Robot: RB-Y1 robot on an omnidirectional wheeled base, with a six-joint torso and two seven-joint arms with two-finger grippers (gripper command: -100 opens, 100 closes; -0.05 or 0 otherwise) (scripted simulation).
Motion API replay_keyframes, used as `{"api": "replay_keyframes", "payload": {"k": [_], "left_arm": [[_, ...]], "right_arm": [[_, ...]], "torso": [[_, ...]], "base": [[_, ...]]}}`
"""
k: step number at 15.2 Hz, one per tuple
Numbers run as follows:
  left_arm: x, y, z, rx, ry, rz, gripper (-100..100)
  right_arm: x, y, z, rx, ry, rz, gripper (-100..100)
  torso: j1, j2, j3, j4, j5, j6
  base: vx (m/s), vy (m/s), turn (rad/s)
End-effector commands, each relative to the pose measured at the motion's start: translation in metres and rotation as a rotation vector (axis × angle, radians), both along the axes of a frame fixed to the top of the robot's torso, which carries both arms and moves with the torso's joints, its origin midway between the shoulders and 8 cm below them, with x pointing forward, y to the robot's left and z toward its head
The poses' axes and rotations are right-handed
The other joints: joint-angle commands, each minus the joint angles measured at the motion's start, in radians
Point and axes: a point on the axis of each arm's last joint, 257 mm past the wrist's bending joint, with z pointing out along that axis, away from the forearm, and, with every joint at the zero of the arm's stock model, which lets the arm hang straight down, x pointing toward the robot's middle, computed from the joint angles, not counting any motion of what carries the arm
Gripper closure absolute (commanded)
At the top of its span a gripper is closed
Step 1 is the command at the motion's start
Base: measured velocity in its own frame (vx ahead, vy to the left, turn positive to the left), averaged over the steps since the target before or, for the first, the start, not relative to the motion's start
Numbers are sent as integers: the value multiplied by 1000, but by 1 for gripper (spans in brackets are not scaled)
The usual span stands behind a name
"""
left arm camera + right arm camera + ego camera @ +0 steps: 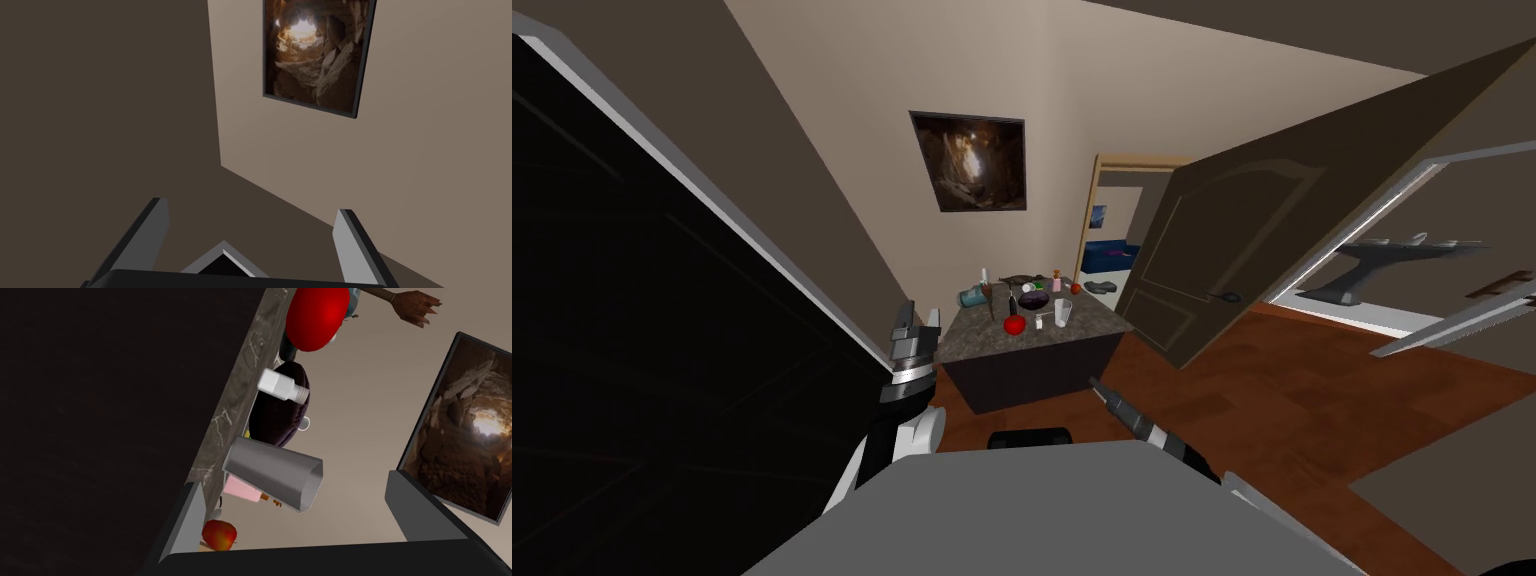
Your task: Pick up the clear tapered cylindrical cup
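The cup (1061,313) is a pale, see-through tapered tumbler standing upright near the front right of the dark marble-topped table (982,342). It shows grey in the right wrist view (275,474), wide mouth away from the table top (235,408). My right gripper (1098,384) hangs low in front of the table, short of the cup and below the top's edge. Its fingers (187,523) are open around nothing, and the right gripper (295,480) is lined up on the cup. My left gripper (917,318) is raised by the table's left corner, open (250,225) and empty.
Close by the cup stand a small white bottle (1039,322), a red round thing (1014,325), a dark purple eggplant, a pink bottle (1057,281) and a red apple (1076,288). An open brown door (1212,260) stands right of the table. A black area lies at the left.
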Motion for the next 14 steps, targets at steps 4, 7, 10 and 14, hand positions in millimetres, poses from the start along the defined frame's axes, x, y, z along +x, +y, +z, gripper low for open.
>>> {"api": "replay_keyframes", "payload": {"k": [4, 7, 10, 14], "left_arm": [[0, 0, 0, 0, 0, 0, 0], [0, 0, 0, 0, 0, 0, 0], [0, 0, 0, 0, 0, 0, 0], [0, 0, 0, 0, 0, 0, 0]], "right_arm": [[-20, -28, -31, -118, 86, 57, -100], [-31, -47, -46, -188, 130, 88, -100], [-40, -69, -57, -260, 170, 118, -100], [-48, -97, -65, -349, 208, 158, -100]], "torso": [[0, 0, 0, 0, 0, 0], [1, -1, 0, 0, 0, 0], [0, -1, 0, 0, 0, 0], [1, -1, -1, 0, 0, 0]], "base": [[-15, 20, 109], [-10, 23, 99], [-5, 18, 52], [-1, 30, 121]]}}
